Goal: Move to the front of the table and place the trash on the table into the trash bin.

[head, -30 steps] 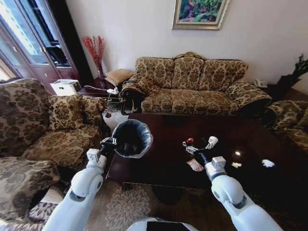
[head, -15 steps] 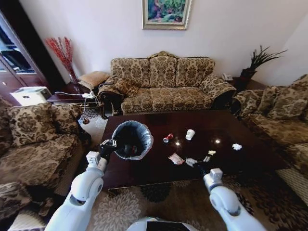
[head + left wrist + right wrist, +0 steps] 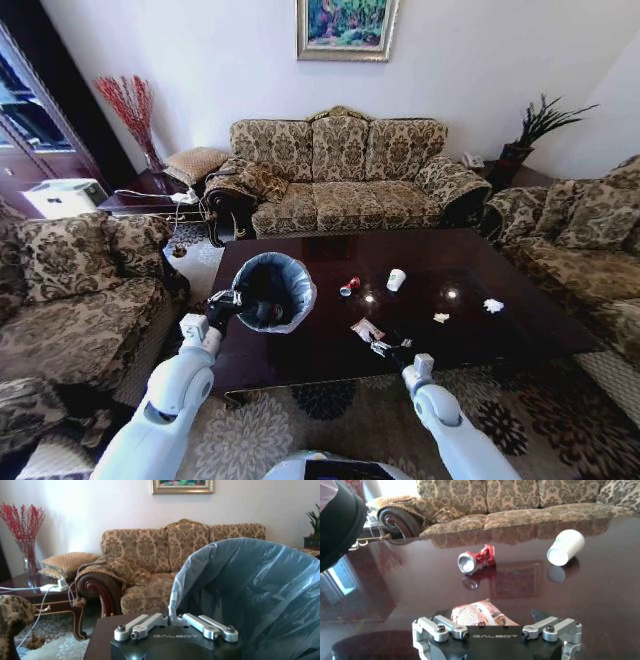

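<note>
My left gripper (image 3: pixel 228 303) is shut on the rim of the trash bin (image 3: pixel 273 289), a round basket with a grey bag liner (image 3: pixel 250 592), held over the left end of the dark glossy table (image 3: pixel 330 360). The trash lies on the table: a crushed red container (image 3: pixel 349 286) with a silver end (image 3: pixel 476 559), a white paper cup (image 3: pixel 396 279) on its side (image 3: pixel 565 546), a red-white wrapper (image 3: pixel 366 329) and white paper scraps (image 3: pixel 492 305). My right gripper (image 3: pixel 386 349) hovers open near the table's front edge, right over the wrapper (image 3: pixel 477 614).
A patterned sofa (image 3: pixel 340 180) stands behind the table, with armchairs on the left (image 3: pixel 70 290) and right (image 3: pixel 585 240). A small side table (image 3: pixel 140 205) with cables sits at the back left. Patterned carpet (image 3: pixel 330 410) lies between me and the table.
The view swung right a second ago and now holds steady. My right gripper has come down to the wrapper. The left gripper still holds the bin.
</note>
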